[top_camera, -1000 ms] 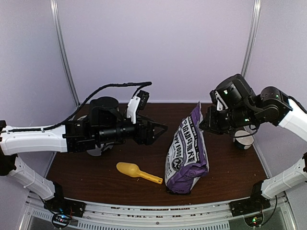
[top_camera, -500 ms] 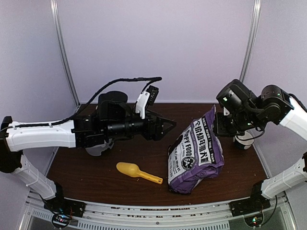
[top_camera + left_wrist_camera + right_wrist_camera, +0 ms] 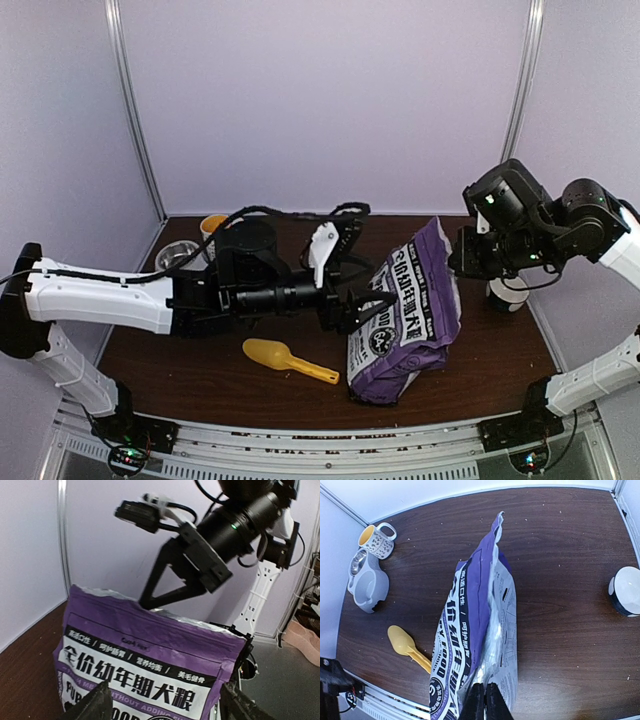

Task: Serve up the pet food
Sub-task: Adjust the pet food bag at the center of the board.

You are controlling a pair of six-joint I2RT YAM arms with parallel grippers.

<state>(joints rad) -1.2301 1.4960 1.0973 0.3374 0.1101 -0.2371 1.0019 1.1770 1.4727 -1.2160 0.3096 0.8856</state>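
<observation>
Purple and white foil marks the pet food bag [image 3: 408,308], which stands tilted at about 4 o'clock from the middle of the brown table [image 3: 200,360], its bottom low near the front edge and its top leaning away toward 1 o'clock. The right gripper [image 3: 485,700] is pinched tight on the bag's silver top edge, fingers together with the foil between them, and it reaches the bag from the 2 o'clock side in the overhead view. The left gripper [image 3: 385,306] comes in level from 9 o'clock with its fingers spread wide and nothing in them. In its own wrist view the two dark fingertips [image 3: 92,706] stand well apart with the bag's printed face between and just beyond them; whether they touch the foil cannot be told. A yellow scoop [image 3: 285,360] lies flat on the table at 9 o'clock of the bag's bottom, apart from it, handle pointing toward the bag. A grey double bowl [image 3: 366,580] sits at the table's far-left side, with a yellow-lined mug [image 3: 375,540] just beside it at 12 o'clock. A white and dark cup [image 3: 626,591] stands near the right edge, at 3 o'clock of the bag.
</observation>
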